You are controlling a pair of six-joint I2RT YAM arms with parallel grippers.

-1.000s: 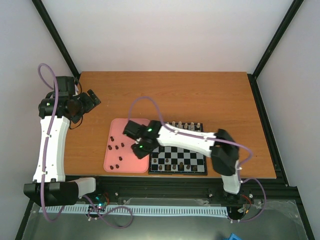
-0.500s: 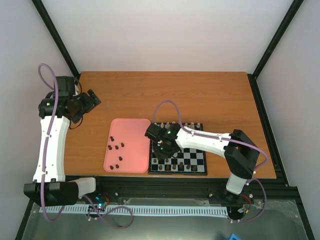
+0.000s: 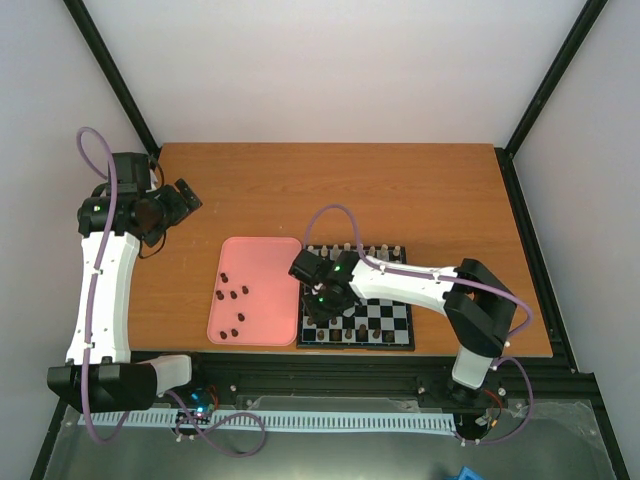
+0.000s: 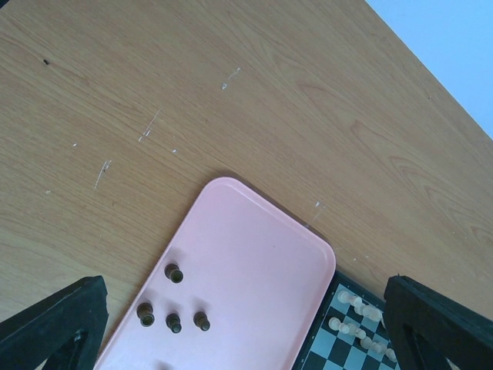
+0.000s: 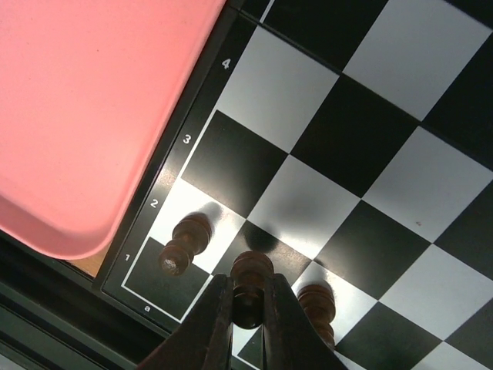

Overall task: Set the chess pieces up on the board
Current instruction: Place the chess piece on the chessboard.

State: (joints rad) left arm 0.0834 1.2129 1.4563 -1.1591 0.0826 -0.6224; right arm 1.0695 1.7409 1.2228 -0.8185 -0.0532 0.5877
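The board [image 3: 390, 318] lies at the table's front, right of the pink tray [image 3: 262, 262]. My right gripper [image 5: 248, 302] is shut on a dark brown chess piece [image 5: 250, 277] and holds it just above the board's near-left corner squares [image 5: 254, 239]. Two dark pieces stand beside it, one on the left [image 5: 185, 242] and one on the right [image 5: 316, 302]. Several dark pieces [image 3: 232, 293] lie on the tray, also in the left wrist view [image 4: 172, 273]. My left gripper [image 3: 178, 200] is open over bare table at the far left, holding nothing.
Cream-white pieces [image 3: 360, 250] stand along the board's far rows, also seen in the left wrist view [image 4: 359, 307]. The tray's rim [image 5: 115, 223] lies close to the left of the board's edge. The table's front edge and black frame rail [image 3: 380, 362] run just below the board.
My right gripper moved from the tray rightward to the board's near-left corner with a dark piece in it, then lowered slightly. The left arm has not moved.
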